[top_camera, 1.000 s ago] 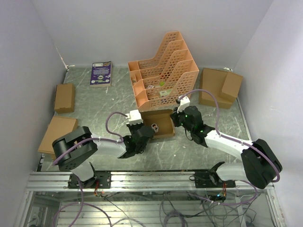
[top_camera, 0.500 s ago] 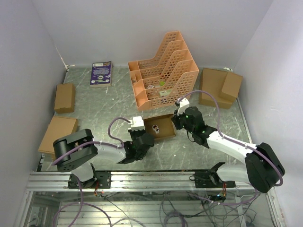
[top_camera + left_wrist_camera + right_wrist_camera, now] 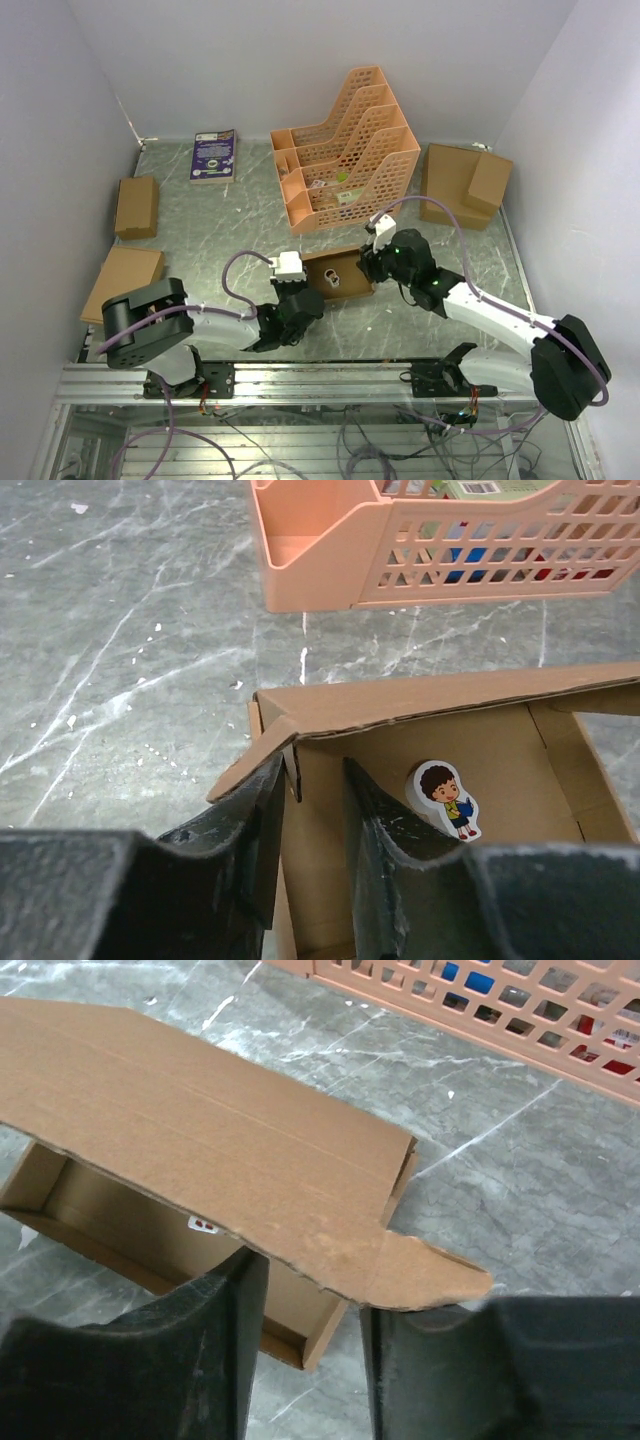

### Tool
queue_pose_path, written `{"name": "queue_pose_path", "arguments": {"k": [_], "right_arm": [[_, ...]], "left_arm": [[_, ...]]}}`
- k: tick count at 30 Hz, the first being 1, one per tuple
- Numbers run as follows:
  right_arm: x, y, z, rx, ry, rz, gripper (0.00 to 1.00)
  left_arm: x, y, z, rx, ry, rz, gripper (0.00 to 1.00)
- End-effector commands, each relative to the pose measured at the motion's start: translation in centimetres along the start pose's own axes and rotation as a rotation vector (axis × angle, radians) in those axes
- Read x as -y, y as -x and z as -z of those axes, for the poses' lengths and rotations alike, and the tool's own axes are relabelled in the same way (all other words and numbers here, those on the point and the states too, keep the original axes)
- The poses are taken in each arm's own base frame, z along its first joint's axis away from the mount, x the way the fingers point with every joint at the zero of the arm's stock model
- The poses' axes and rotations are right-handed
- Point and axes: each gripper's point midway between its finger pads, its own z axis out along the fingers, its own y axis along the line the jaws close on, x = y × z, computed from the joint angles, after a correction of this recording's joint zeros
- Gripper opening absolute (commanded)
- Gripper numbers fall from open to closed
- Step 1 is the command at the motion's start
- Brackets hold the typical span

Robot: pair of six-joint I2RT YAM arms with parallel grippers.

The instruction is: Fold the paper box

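The paper box (image 3: 340,272) is found mid-table, just before the orange rack (image 3: 345,150), with its long axis laid across between the arms. Its left wall is straddled by the left gripper (image 3: 315,780), jaws narrowly parted. Its lid edge is flanked by the right gripper (image 3: 305,1290), likewise loose.

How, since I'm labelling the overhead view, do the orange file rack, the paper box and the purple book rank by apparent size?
1. orange file rack: clearly largest.
2. paper box: next, though partly hidden at both ends.
3. purple book: smallest, but it lies farther back, so that gap is less sure.
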Motion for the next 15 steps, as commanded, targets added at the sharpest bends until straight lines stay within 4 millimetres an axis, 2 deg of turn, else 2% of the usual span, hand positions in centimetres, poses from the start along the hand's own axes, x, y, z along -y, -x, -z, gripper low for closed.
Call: {"name": "queue_pose_path", "arguments": {"k": [1, 9, 11, 15], "right_arm": [[-1.5, 0.9, 0.9, 0.01, 0.072, 0.052, 0.46], [0.0, 0.0, 1.6, -0.021, 0.024, 0.069, 0.78], [0.4, -0.2, 1.6, -0.021, 0.011, 0.056, 0.83], [0.5, -0.4, 1.5, -0.034, 0.038, 0.033, 0.86]], "left_arm": [[1.6, 0.3, 0.9, -0.022, -0.067, 0.091, 0.4], [1.3, 0.2, 1.3, -0.045, -0.083, 0.083, 0.45], [1.2, 0.0, 1.4, -0.051, -0.086, 0.079, 0.46], [1.2, -0.1, 1.6, -0.061, -0.099, 0.08, 0.47]]}}
